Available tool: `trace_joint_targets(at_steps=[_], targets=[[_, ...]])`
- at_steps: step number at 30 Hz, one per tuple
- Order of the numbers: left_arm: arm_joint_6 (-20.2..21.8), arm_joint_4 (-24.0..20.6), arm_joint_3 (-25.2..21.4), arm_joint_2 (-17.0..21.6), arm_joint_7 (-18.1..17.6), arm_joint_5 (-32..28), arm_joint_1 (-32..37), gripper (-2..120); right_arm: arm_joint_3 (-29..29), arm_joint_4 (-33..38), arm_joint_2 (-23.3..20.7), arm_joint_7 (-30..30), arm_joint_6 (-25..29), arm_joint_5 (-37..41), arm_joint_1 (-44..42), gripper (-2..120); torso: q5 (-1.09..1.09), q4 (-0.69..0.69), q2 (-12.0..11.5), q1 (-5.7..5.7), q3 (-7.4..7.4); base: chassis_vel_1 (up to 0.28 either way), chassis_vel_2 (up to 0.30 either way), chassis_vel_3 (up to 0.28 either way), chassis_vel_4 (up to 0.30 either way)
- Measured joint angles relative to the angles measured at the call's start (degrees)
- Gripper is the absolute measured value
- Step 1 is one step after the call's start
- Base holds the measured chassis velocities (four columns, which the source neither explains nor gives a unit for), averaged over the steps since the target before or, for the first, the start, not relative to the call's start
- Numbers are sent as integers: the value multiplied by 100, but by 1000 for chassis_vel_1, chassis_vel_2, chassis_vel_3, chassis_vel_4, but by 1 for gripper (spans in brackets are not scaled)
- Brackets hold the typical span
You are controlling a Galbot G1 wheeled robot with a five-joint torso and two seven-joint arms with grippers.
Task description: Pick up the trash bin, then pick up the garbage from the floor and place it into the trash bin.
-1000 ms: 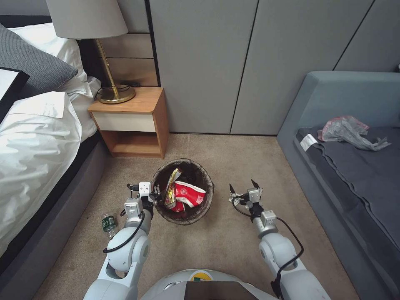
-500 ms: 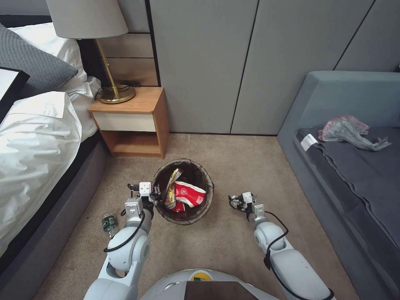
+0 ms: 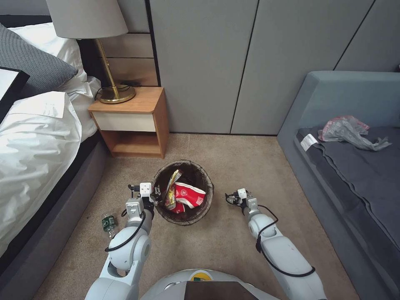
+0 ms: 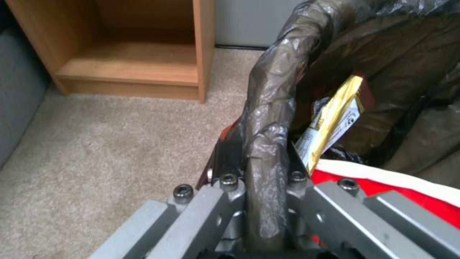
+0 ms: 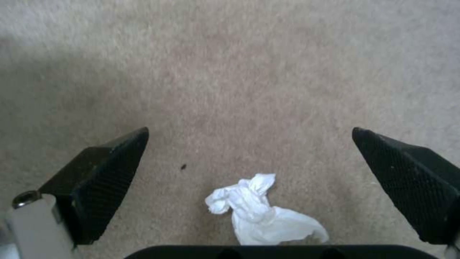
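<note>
The right gripper [image 5: 249,158] has dropped low over the carpet, jaws spread wide, with the crumpled paper [image 5: 261,212] lying between them, partly cut off by the gripper body. Judgement: a grasp is imminent. The left gripper [image 4: 258,187] stays clamped on the bin [image 3: 183,191] rim; cup [image 3: 189,195] and wrappers already lie inside. A green bottle [image 3: 108,223] remains on the floor beyond the left arm.

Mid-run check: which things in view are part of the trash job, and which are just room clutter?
Job:
trash bin, rim held by left gripper
red-and-white cup and yellow wrapper inside the bin
crumpled white paper on carpet under open right gripper
green bottle on floor

Lying about:
nightstand
lamp
plastic bag on sofa
</note>
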Motion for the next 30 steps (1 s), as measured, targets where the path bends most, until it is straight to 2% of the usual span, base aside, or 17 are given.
trace_joint_targets(at_steps=[30], targets=[[-16,-38,21,-5,-8,8,9,0,213,-300,66,-37,93,-221,-219,99,0,-1,0,0,0,0,0,0,0]])
